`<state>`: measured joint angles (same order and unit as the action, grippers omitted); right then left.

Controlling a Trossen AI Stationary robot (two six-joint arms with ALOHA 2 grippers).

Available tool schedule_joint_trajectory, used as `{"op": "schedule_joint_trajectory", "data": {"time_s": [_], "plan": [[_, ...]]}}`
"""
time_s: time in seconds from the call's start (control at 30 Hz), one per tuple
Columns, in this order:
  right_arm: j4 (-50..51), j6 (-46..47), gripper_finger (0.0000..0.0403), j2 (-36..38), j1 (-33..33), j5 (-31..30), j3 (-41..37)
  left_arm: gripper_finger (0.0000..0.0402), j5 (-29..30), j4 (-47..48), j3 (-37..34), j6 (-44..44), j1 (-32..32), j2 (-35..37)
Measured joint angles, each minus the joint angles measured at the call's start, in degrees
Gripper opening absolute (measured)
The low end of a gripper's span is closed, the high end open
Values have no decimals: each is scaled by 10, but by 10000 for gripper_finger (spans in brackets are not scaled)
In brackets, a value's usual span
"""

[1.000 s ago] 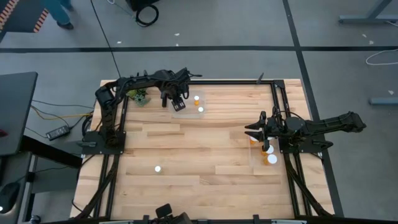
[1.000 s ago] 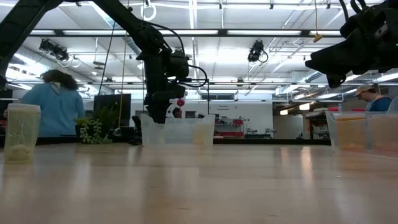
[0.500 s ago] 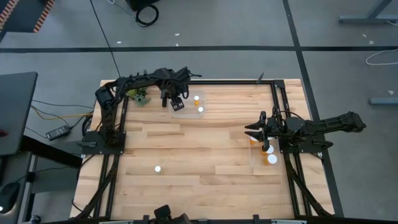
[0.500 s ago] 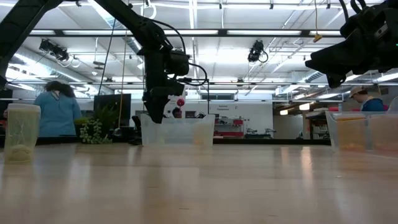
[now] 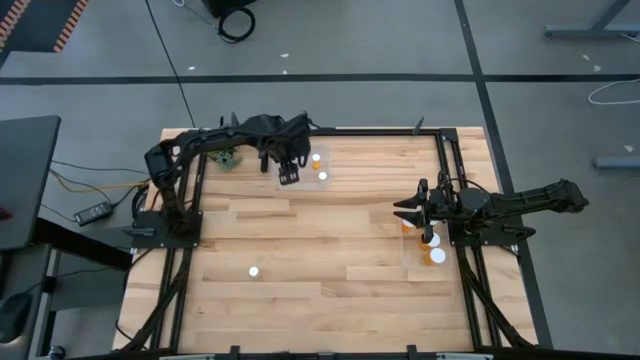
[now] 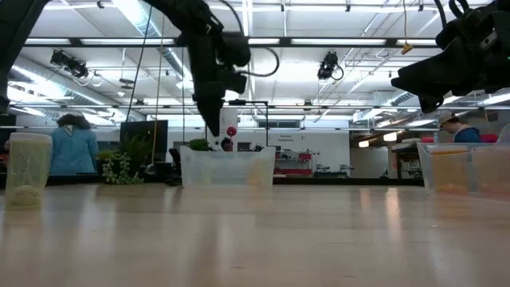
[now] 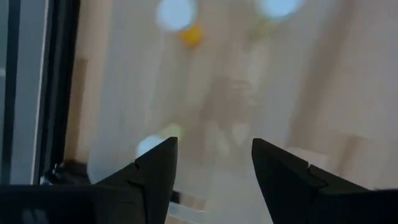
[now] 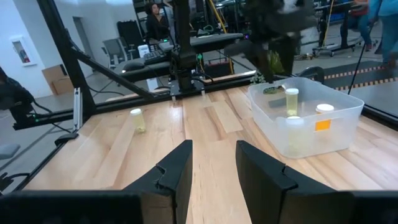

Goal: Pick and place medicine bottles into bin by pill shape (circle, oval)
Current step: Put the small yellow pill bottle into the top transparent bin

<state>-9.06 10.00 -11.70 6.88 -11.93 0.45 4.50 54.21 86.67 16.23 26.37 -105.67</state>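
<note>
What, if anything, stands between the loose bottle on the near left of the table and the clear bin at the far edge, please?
Nothing visible does. The bottle stands alone on bare wood, and the boards up to the bin are clear. The left gripper hangs open above that bin, off the table's surface.

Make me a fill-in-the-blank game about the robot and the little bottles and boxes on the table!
1. The left gripper hangs over the clear bin with its fingers ____.
2. One bottle stands alone on the ____ table.
3. The right gripper waits next to the other bin, and it is holding ____.
4. The bottle caps are all ____ in colour.

Missing words: open; wooden; nothing; white
</note>
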Motion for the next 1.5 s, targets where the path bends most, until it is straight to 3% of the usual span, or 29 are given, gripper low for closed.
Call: {"op": "schedule_joint_trajectory", "data": {"time_s": [0.3,0.67,1.03,1.13,1.4,1.5], "plan": [[0,0,129,0,0,0,0,215,-10,23,-14,-16,-112,37],[2,0,129,0,0,0,0,215,-9,-25,-162,-118,-242,97],[10,0,129,-7,0,0,0,215,-9,-91,-283,-243,-315,233],[14,0,129,-10,0,0,0,215,-13,-70,-290,-272,-343,252],[21,0,129,-18,0,0,0,208,-12,97,-290,-385,-405,260],[22,0,129,-18,0,0,0,199,-26,109,-307,-421,-436,259]]}}
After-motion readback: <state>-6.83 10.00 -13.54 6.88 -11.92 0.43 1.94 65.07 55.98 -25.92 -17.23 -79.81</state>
